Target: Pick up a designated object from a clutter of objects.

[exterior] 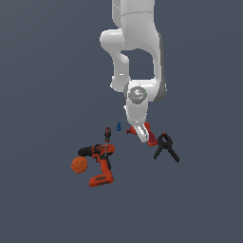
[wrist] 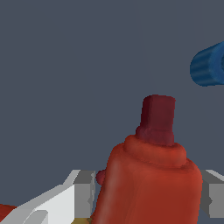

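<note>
Closest, the wrist view shows one small red drill (wrist: 151,175) between the two grey fingers (wrist: 85,194) of the gripper (exterior: 141,133), jaws open around its body, with one blue piece (wrist: 210,64) beyond its dark nose. Farther out, one black clamp (exterior: 166,147), one larger orange-red drill (exterior: 100,163), one orange ball (exterior: 79,165) and one small dark tool (exterior: 107,134) lie on the tabletop (exterior: 42,95).

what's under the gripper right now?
The small red drill sits between the gripper fingers, its dark nose poking out. The gripper covers most of it in the exterior view; finger contact isn't visible.
</note>
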`<move>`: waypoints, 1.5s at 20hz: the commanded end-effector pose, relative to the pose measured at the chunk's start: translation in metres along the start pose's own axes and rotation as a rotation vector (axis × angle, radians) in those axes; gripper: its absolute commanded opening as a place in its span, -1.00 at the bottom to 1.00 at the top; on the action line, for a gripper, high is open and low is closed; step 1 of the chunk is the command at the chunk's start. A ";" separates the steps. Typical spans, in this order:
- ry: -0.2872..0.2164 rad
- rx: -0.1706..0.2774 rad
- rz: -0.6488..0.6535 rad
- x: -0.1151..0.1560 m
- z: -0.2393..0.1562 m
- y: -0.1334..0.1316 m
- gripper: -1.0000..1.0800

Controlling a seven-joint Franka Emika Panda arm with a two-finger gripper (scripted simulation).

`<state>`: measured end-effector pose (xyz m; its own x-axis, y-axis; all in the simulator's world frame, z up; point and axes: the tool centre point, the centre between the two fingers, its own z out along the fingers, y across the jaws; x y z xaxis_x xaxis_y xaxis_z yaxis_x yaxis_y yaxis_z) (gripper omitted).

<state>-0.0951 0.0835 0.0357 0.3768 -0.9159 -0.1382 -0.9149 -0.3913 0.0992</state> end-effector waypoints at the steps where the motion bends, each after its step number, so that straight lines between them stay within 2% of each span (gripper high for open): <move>1: 0.001 0.004 -0.001 -0.001 -0.008 -0.005 -1.00; 10: 0.003 0.003 0.000 -0.011 -0.057 -0.031 -1.00; 30: 0.004 0.002 0.001 -0.042 -0.219 -0.122 -1.00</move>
<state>0.0251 0.1462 0.2331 0.3767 -0.9165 -0.1346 -0.9149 -0.3908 0.1006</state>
